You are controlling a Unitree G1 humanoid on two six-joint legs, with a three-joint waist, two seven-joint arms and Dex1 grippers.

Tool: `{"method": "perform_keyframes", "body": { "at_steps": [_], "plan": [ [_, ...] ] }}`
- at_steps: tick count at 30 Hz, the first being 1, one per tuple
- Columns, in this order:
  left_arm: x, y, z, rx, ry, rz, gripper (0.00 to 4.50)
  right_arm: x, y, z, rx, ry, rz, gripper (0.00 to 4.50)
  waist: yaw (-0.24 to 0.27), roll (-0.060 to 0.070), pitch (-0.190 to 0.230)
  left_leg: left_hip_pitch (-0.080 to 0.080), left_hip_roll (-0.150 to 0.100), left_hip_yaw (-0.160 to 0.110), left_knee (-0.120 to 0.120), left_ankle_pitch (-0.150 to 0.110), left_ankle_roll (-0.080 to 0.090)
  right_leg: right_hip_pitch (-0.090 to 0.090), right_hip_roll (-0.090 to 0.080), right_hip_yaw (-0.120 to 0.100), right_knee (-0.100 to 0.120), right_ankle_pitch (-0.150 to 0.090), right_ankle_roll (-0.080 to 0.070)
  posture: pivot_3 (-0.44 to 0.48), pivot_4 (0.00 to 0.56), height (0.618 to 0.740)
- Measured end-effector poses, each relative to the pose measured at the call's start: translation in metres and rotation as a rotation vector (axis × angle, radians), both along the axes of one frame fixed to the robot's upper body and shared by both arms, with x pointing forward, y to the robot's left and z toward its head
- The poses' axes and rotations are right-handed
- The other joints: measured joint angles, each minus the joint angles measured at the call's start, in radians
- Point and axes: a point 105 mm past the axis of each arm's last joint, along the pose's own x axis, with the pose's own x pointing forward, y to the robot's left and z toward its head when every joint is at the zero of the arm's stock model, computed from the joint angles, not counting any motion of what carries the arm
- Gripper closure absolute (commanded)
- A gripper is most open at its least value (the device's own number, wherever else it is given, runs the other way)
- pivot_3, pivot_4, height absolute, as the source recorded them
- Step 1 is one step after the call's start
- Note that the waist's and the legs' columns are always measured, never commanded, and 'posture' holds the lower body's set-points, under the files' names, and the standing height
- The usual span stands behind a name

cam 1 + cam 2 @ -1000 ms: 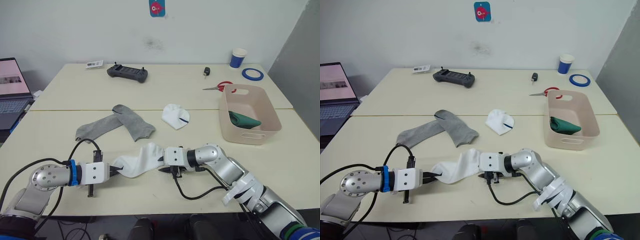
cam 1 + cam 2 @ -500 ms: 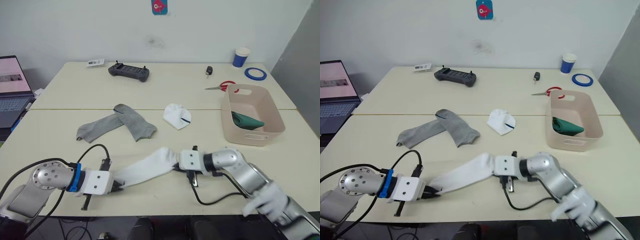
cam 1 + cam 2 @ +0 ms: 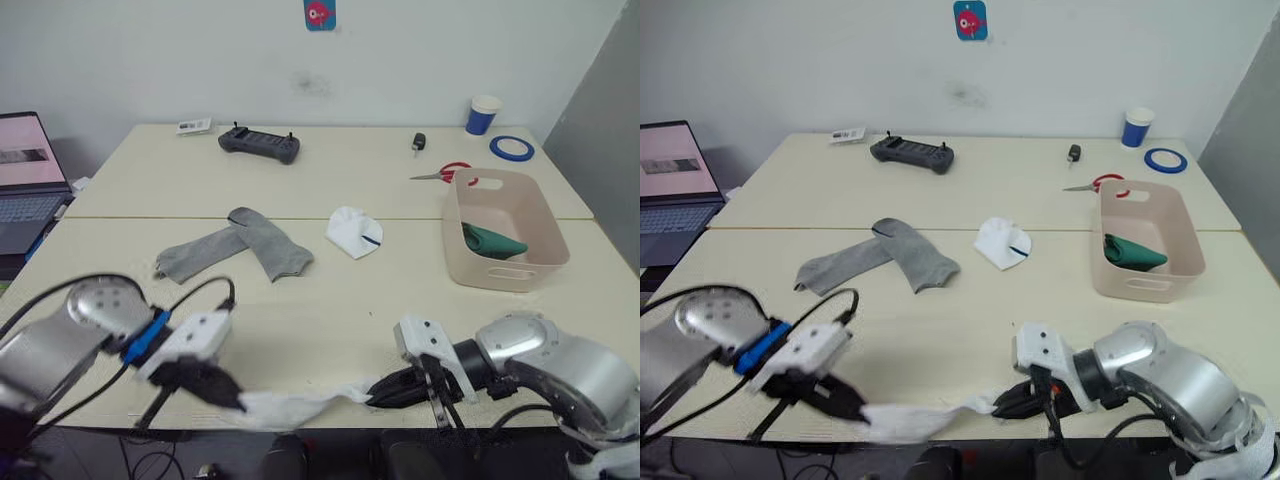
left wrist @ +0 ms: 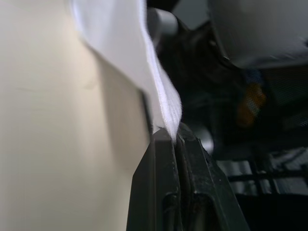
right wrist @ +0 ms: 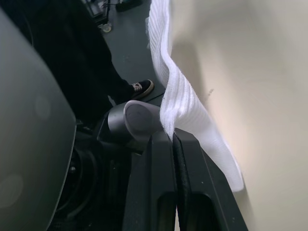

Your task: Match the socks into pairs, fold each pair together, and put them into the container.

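Stretching along the near table edge at the bottom of the frame, a white sock hangs between two grippers. The left gripper, at lower left, is clamped on one end; the right gripper, at lower centre, is clamped on the other. Two grey socks lie crossed at centre left on the table. Another white sock sits folded at centre. At right, the pinkish tub holds a green sock bundle.
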Motion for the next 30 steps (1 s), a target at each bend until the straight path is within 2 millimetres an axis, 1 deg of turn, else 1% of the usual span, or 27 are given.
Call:
{"method": "perform_keyframes", "body": {
  "at_steps": [1,2,4,6,8,10,14,16,17,18,19,22,23,24,26,28,30],
  "plan": [
    [0.009,-0.001,-0.009,0.011,0.016,0.017,4.5,0.009,0.001,-0.005,-0.005,0.03,-0.046,4.48,-0.001,0.0,0.0,-0.001,0.0,0.001,0.0,0.0,0.0,-0.001,0.0,0.001,-0.001,0.0,0.0,0.0,0.15,0.74],
    [0.011,-0.001,-0.014,0.017,0.028,0.022,4.5,0.013,0.001,-0.007,-0.005,0.043,-0.065,4.48,-0.004,-0.001,0.0,-0.002,0.0,0.002,0.0,0.0,0.0,-0.002,0.001,0.003,-0.001,0.0,0.0,0.0,0.15,0.74],
    [0.025,-0.002,-0.028,0.046,0.035,0.033,4.5,0.028,0.001,-0.018,-0.019,0.08,-0.134,4.48,-0.004,-0.001,0.0,-0.004,0.001,0.003,0.001,-0.001,0.001,-0.004,0.002,0.004,0.0,-0.001,0.001,0.0,0.15,0.74],
    [0.044,-0.002,-0.035,0.076,0.008,0.05,4.5,0.047,-0.004,-0.028,-0.072,0.054,-0.183,4.48,-0.002,-0.001,0.0,-0.006,0.001,0.003,0.001,-0.001,0.002,-0.007,0.003,0.004,0.001,-0.001,0.001,0.0,0.15,0.74],
    [0.058,-0.002,-0.04,0.088,-0.006,0.079,4.5,0.063,-0.008,-0.032,-0.096,0.019,-0.219,4.48,-0.002,-0.001,0.0,-0.01,0.001,0.002,0.002,-0.001,0.002,-0.011,0.004,0.004,0.002,-0.001,0.001,0.0,0.15,0.74],
    [0.073,-0.004,-0.04,0.091,-0.03,0.087,4.5,0.083,-0.008,-0.03,-0.095,-0.027,-0.257,4.48,-0.004,-0.001,0.0,-0.016,0.002,0.002,0.003,0.0,0.003,-0.017,0.004,0.004,0.003,0.0,0.0,0.0,0.15,0.74],
    [0.088,-0.003,-0.037,0.102,-0.075,0.096,4.5,0.103,-0.008,-0.031,-0.094,-0.071,-0.304,4.48,-0.003,-0.001,0.0,-0.016,0.002,0.001,0.003,0.002,0.006,-0.017,0.004,0.003,0.004,0.0,0.0,0.0,0.15,0.74],
    [0.091,0.0,-0.036,0.102,-0.087,0.104,4.5,0.108,-0.008,-0.029,-0.092,-0.098,-0.316,4.48,-0.003,-0.001,0.0,-0.015,0.002,0.001,0.003,0.002,0.006,-0.017,0.004,0.004,0.004,0.001,-0.001,0.0,0.15,0.74],
    [0.093,0.001,-0.036,0.096,-0.096,0.115,4.5,0.111,-0.006,-0.029,-0.082,-0.109,-0.326,4.13,-0.003,-0.001,0.0,-0.015,0.002,0.001,0.003,0.003,0.007,-0.017,0.004,0.004,0.004,0.001,-0.001,0.0,0.15,0.74],
    [0.094,0.001,-0.036,0.093,-0.098,0.118,4.5,0.112,-0.005,-0.029,-0.077,-0.115,-0.332,4.02,-0.003,-0.001,0.0,-0.015,0.002,0.001,0.003,0.003,0.008,-0.017,0.004,0.004,0.004,0.002,-0.002,0.0,0.15,0.74],
    [0.095,0.002,-0.036,0.088,-0.106,0.122,4.5,0.115,-0.003,-0.028,-0.063,-0.133,-0.345,3.8,-0.004,-0.001,0.0,-0.015,0.002,0.001,0.003,0.004,0.009,-0.017,0.004,0.003,0.005,0.003,-0.002,0.0,0.15,0.74],
    [0.098,0.001,-0.036,0.077,-0.13,0.136,4.5,0.121,-0.005,-0.025,-0.061,-0.18,-0.382,2.82,-0.004,-0.001,0.0,-0.015,0.002,0.001,0.003,0.005,0.01,-0.017,0.004,0.004,0.005,0.005,-0.002,0.0,0.15,0.74],
    [0.098,0.0,-0.037,0.072,-0.133,0.144,4.5,0.121,-0.007,-0.024,-0.054,-0.186,-0.397,2.42,-0.003,-0.001,0.0,-0.015,0.002,0.001,0.003,0.005,0.01,-0.017,0.004,0.004,0.005,0.005,-0.002,0.0,0.15,0.74],
    [0.099,0.001,-0.037,0.065,-0.139,0.154,4.5,0.122,-0.011,-0.022,-0.045,-0.191,-0.417,2.12,-0.002,-0.001,0.0,-0.015,0.002,0.001,0.004,0.005,0.011,-0.017,0.004,0.003,0.005,0.006,-0.002,0.0,0.15,0.74],
    [0.099,0.001,-0.037,0.047,-0.15,0.174,4.5,0.12,-0.022,-0.019,-0.025,-0.198,-0.452,1.43,-0.001,-0.001,0.0,-0.015,0.001,0.001,0.004,0.005,0.011,-0.017,0.004,0.004,0.005,0.006,-0.002,0.0,0.15,0.74],
    [0.099,0.0,-0.036,0.015,-0.149,0.214,4.5,0.122,-0.036,-0.014,-0.006,-0.207,-0.505,1.43,-0.001,-0.001,0.0,-0.016,0.001,0.001,0.004,0.005,0.011,-0.016,0.004,0.004,0.005,0.006,-0.002,0.0,0.15,0.74],
    [0.099,-0.005,-0.032,-0.059,-0.105,0.289,4.05,0.122,-0.047,-0.007,0.014,-0.231,-0.551,1.4,-0.002,-0.001,0.0,-0.016,0.002,0.001,0.004,0.005,0.011,-0.017,0.004,0.004,0.005,0.006,-0.002,0.0,0.15,0.74]
  ]
}}
